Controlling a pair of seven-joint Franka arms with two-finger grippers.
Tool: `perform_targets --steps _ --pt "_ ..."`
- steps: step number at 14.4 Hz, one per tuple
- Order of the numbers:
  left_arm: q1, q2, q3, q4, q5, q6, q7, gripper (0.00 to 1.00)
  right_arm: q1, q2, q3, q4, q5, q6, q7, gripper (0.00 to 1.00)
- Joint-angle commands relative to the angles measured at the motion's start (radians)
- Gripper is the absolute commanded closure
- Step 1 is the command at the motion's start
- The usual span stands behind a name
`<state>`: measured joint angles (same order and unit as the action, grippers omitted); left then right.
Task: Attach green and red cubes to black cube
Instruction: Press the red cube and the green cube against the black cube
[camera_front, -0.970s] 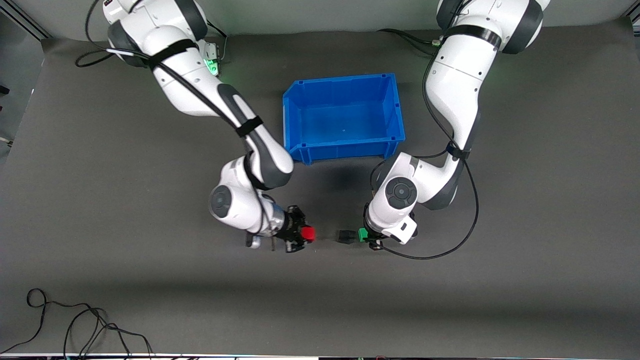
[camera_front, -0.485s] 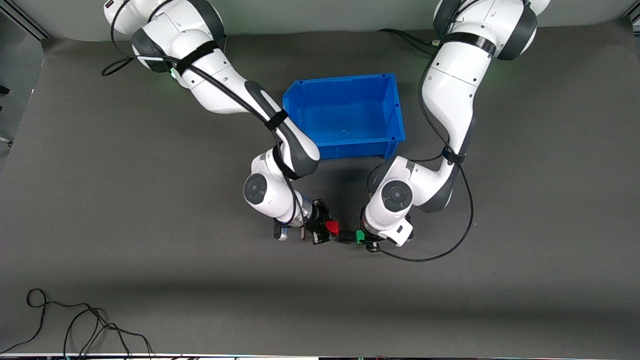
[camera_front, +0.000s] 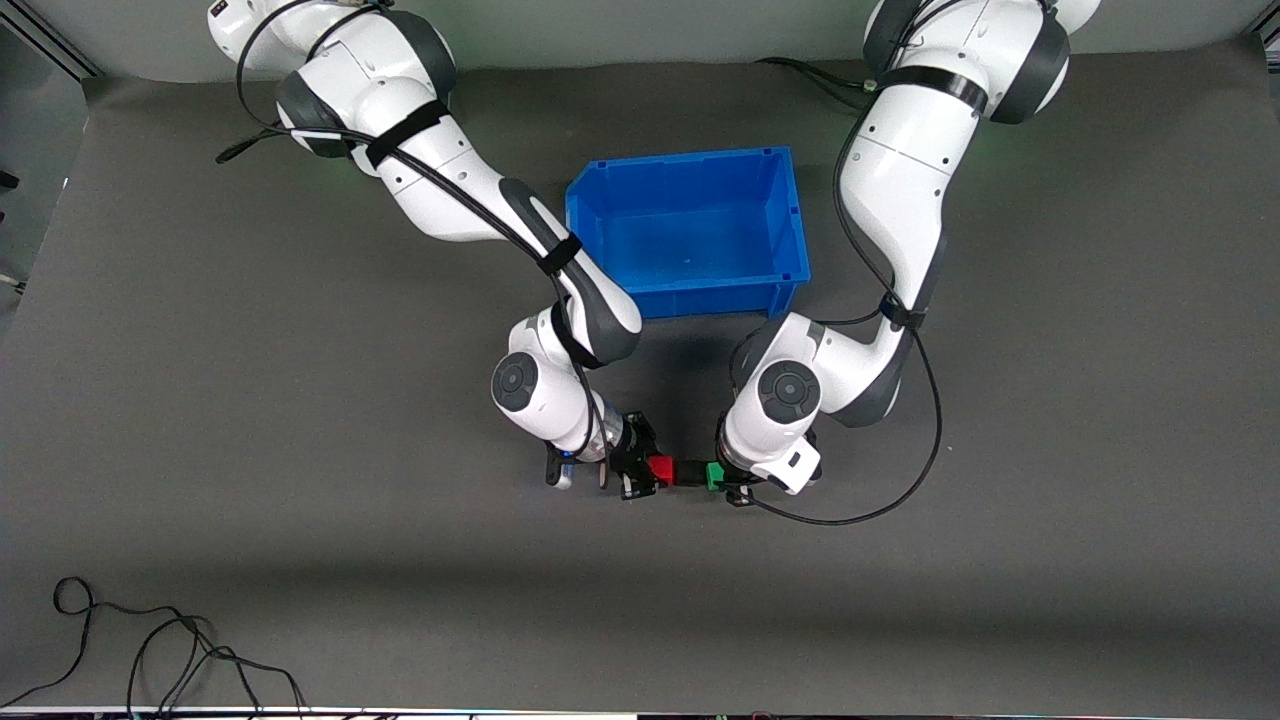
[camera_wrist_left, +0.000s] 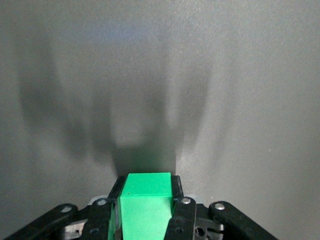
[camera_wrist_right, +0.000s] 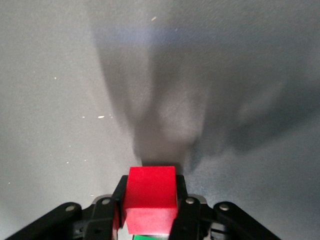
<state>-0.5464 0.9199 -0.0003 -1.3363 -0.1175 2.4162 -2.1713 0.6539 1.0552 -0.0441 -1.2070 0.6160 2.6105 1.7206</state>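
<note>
In the front view the red cube (camera_front: 660, 469), the black cube (camera_front: 688, 472) and the green cube (camera_front: 715, 474) stand in a tight row with no gap showing, nearer to the camera than the bin. My right gripper (camera_front: 655, 470) is shut on the red cube (camera_wrist_right: 150, 192). My left gripper (camera_front: 722, 477) is shut on the green cube (camera_wrist_left: 147, 202). In the left wrist view the left gripper (camera_wrist_left: 146, 200) clamps the green cube's sides. In the right wrist view the right gripper (camera_wrist_right: 150, 197) clamps the red cube. The black cube is hidden in both wrist views.
An empty blue bin (camera_front: 690, 300) stands farther from the camera than the cubes, between the two arms. A loose black cable (camera_front: 150, 650) lies near the table's front edge at the right arm's end. Dark grey mat covers the table.
The right arm has carried the red cube toward the left arm's end until it meets the black cube. The left gripper with the green cube has closed in on the black cube too.
</note>
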Motion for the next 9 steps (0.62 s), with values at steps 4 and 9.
perform_targets --steps 4,9 --pt "-0.023 0.017 0.010 0.029 -0.001 0.001 -0.021 1.00 0.027 0.035 -0.008 0.055 0.002 0.008 0.046 1.00" --pt "-0.023 0.020 0.010 0.028 0.004 0.000 -0.009 0.51 0.027 0.035 -0.008 0.055 0.002 0.010 0.046 1.00"
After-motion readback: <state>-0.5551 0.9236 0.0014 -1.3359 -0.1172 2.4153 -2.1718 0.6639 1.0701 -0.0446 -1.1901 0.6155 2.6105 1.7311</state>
